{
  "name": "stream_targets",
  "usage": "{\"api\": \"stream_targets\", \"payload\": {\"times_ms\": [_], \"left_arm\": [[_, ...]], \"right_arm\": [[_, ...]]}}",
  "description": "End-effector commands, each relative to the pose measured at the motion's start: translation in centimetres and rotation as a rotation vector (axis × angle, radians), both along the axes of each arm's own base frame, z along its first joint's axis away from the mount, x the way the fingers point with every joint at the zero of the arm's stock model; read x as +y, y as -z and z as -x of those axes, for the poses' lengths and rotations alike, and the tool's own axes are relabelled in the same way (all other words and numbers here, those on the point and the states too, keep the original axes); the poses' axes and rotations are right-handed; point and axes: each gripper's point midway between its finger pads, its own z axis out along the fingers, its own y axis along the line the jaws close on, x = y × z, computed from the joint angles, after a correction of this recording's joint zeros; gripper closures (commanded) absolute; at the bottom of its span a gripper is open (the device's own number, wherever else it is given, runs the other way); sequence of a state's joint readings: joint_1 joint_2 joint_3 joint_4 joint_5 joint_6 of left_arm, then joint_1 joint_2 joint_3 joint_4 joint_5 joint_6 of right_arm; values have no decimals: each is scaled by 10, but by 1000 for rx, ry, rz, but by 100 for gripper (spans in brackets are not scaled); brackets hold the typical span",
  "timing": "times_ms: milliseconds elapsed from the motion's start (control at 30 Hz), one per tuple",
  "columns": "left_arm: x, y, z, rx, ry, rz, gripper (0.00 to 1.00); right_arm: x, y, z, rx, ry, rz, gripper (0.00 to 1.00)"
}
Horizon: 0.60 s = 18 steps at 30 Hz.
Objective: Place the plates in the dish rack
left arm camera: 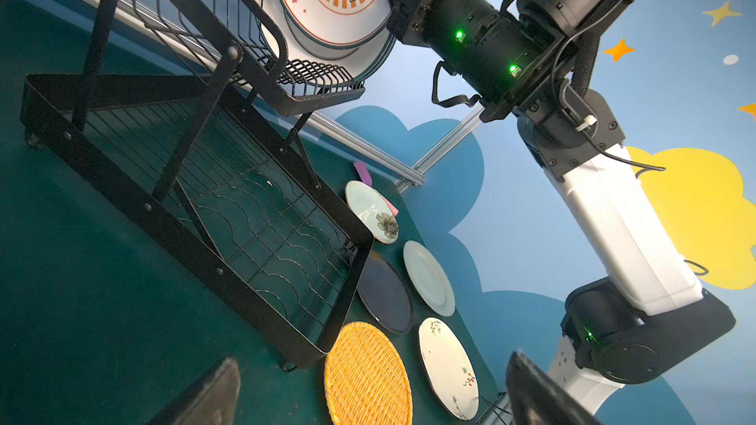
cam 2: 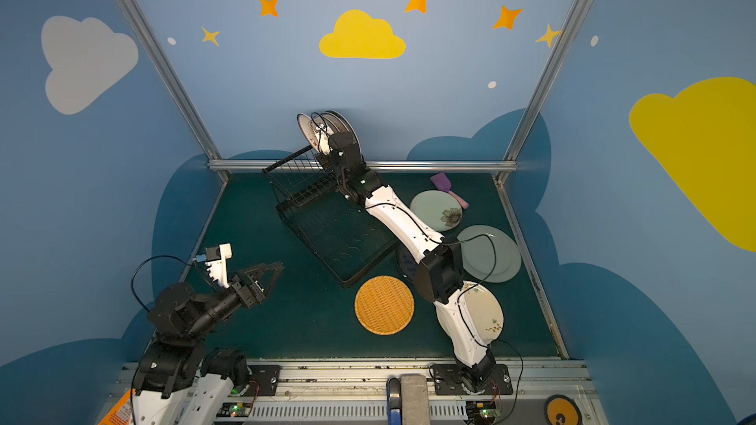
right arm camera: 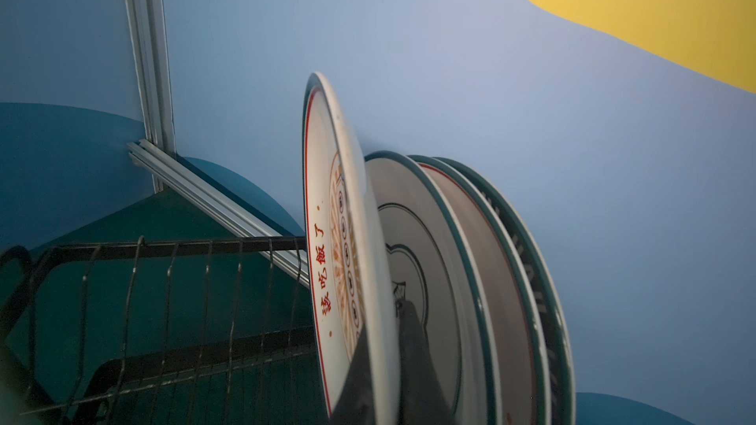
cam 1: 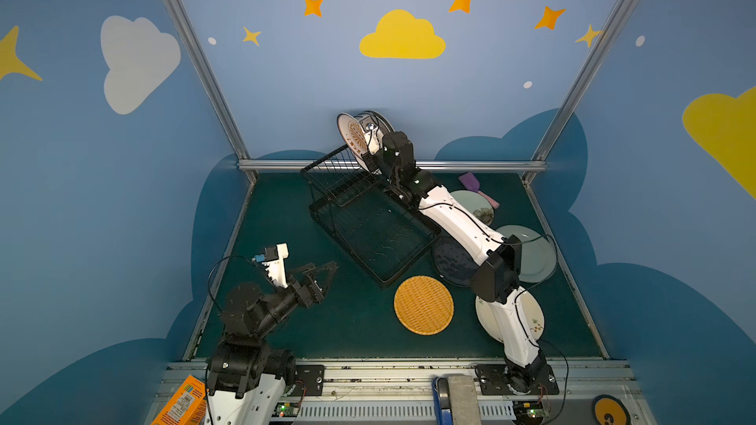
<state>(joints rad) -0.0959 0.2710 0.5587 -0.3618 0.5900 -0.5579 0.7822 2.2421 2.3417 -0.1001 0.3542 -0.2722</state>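
Observation:
The black wire dish rack stands at the back middle of the mat. My right gripper is shut on the lower rim of the white plate with the orange sunburst, holding it on edge over the rack's slotted upper tier. Several plates stand upright just behind it. Flat on the mat to the right lie the orange woven plate, the dark navy plate, two pale green plates and a cream floral plate. My left gripper hangs open and empty at the front left.
A purple-and-pink spatula lies at the back right beside a green plate. My right arm stretches over the plates on the mat. An aluminium rail and blue walls bound the mat. An orange box sits at the front left.

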Motion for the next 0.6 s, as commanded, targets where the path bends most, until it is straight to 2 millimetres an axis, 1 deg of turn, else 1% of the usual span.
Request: {"api": "stream_targets", "payload": {"times_ms": [0,333,433,567], "left_arm": [[0,-9,1,-34,3,3,0],[0,-9,0,-33,0,2,0],[1,-9,0,-33,-2,1,0],[0,-8,0,-29,1,2,0]], "right_arm": [[-3,-24,-1,-40,3,-66,100],[-1,-9,-9,-13,11,-49,100],[-2,-9,-10,-17,19,-53,100],[-5,-24,-8,-49,37,-66,100]]}}
